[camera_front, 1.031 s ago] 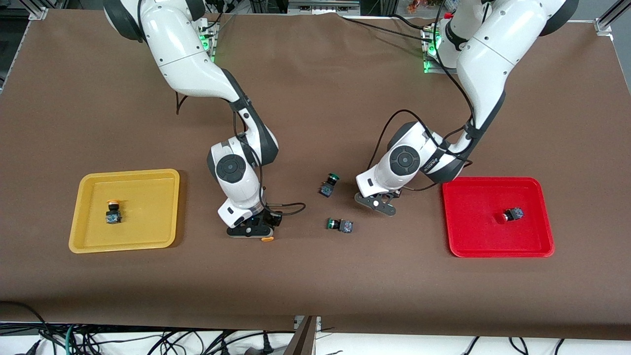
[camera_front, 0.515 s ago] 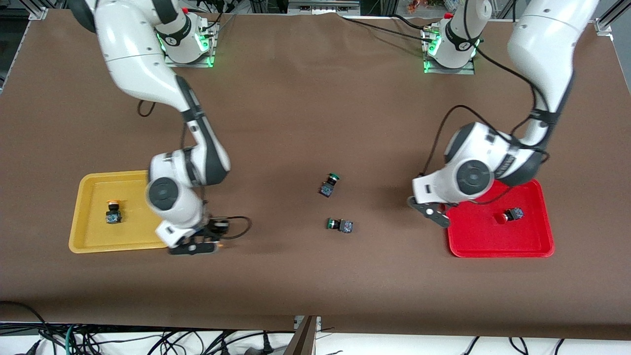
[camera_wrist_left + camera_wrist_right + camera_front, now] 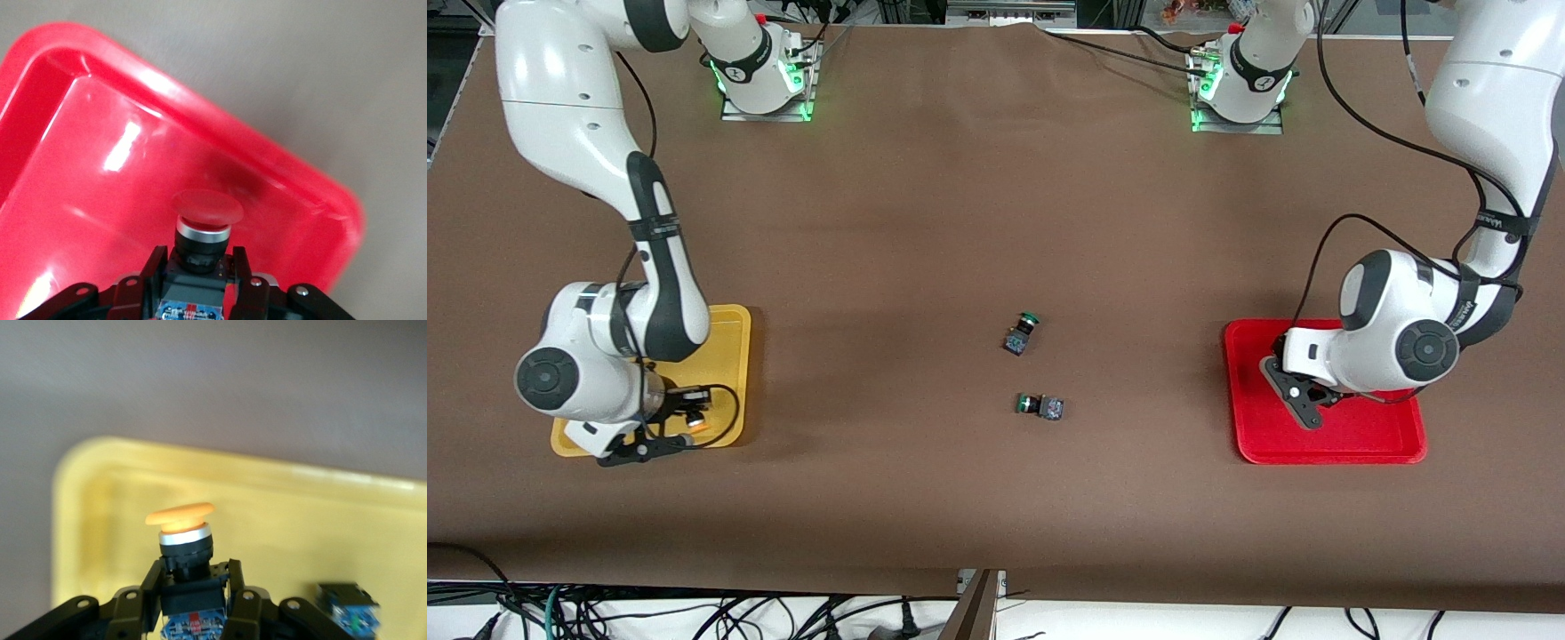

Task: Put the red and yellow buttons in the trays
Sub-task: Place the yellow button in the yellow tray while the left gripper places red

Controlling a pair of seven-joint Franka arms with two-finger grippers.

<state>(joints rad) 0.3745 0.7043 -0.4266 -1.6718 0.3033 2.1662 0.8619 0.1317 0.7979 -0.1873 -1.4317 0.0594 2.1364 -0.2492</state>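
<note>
Front view: left gripper point(image 3: 1303, 404) now over the red tray point(image 3: 1325, 444), carried there from mid-table a second ago; right gripper point(image 3: 660, 437) likewise carried from mid-table to a spot over the yellow tray point(image 3: 734, 356). Left wrist view: red-capped button point(image 3: 203, 230) clamped by its dark block between the fingers point(image 3: 241, 267), directly above the red tray floor. Right wrist view: yellow-orange-capped button point(image 3: 183, 537) gripped the same way above the yellow tray, with another switch block point(image 3: 347, 607) already lying in that tray. Two green-capped switches point(image 3: 1021, 333) point(image 3: 1040, 406) unmoved at mid-table, well apart from both trays. Transport judged complete for both; lowering and release judged outstanding.
</note>
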